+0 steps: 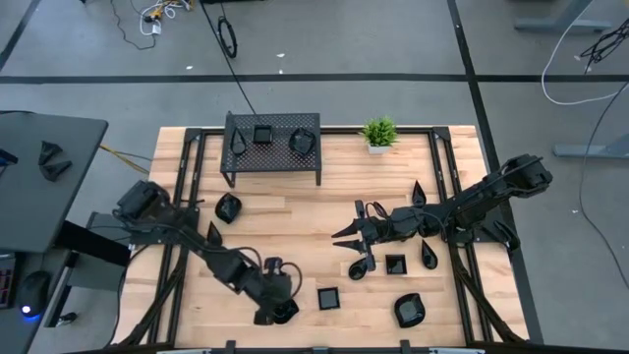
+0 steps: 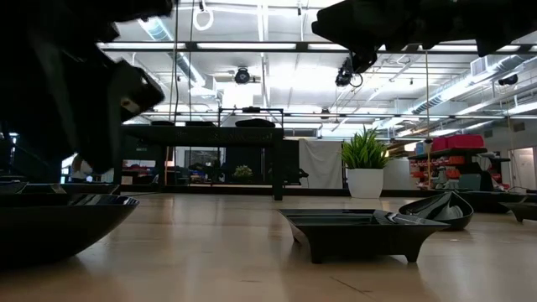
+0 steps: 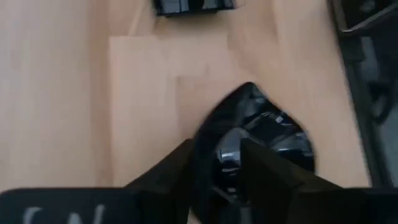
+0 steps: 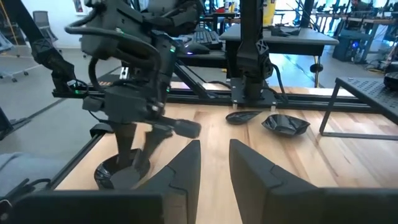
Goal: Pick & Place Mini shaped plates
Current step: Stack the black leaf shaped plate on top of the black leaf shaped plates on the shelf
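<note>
Small glossy black plates lie scattered on the wooden table (image 1: 295,246). My left gripper (image 3: 216,149) is low near the front edge, open, its fingers astride the rim of a teardrop plate (image 3: 273,124) that lies flat on the wood; the right wrist view shows the same plate (image 4: 112,175). My right gripper (image 4: 215,155) hovers open and level over the table's middle right (image 1: 349,236), holding nothing. Nearby lie a square plate (image 1: 327,297), another square (image 1: 395,264) and a rounded one (image 1: 409,311). Three more plates (image 1: 262,134) sit on the black rack (image 1: 280,152). My left gripper comes at the teardrop plate slanting down from the table's left. One finger (image 3: 267,171) stands inside the bowl and the other (image 3: 165,177) outside, with the rim (image 3: 208,146) between them. I cannot tell whether either finger touches it. The plate rests on the table.
A small potted plant (image 1: 379,133) stands at the far edge beside the rack. More plates (image 1: 429,253) lie at the left (image 1: 228,207) and by the right arm. Black frame rails (image 1: 182,187) run along both sides. Bare wood lies between the two arms.
</note>
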Tool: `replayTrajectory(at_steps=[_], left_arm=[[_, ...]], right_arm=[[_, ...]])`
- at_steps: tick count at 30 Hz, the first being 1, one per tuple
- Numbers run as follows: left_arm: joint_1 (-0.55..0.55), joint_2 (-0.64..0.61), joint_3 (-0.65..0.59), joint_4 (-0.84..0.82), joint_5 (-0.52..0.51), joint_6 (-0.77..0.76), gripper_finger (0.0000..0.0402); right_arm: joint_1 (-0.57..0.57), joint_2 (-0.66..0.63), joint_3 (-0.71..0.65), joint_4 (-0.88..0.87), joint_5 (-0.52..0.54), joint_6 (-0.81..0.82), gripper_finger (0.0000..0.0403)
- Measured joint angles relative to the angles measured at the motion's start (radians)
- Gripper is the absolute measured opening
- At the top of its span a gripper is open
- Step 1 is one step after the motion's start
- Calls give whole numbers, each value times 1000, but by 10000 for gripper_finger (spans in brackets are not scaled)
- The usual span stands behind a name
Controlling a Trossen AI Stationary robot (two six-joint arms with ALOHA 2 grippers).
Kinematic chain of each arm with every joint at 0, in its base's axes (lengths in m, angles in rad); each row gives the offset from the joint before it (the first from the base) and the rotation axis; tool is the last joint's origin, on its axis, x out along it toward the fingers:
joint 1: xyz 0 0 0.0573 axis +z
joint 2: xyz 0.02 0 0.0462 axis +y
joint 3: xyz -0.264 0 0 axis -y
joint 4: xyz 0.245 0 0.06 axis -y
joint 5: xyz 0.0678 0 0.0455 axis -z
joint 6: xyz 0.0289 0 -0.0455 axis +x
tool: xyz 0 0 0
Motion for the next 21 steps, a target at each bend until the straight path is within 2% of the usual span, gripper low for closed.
replayTrajectory(at_steps=[5, 10, 15, 21], left_arm=[[27, 0, 0, -18, 45, 24, 161], [44, 0, -8, -31, 93, 57, 160], [62, 0, -64, 24, 150, 65, 144], [65, 0, -80, 67, 149, 72, 104]], right_arm=[[0, 0, 0, -1, 0, -9, 86], [0, 0, 0, -2, 0, -10, 86], [0, 0, 0, -6, 0, -10, 86], [0, 0, 0, -9, 0, -10, 86]])
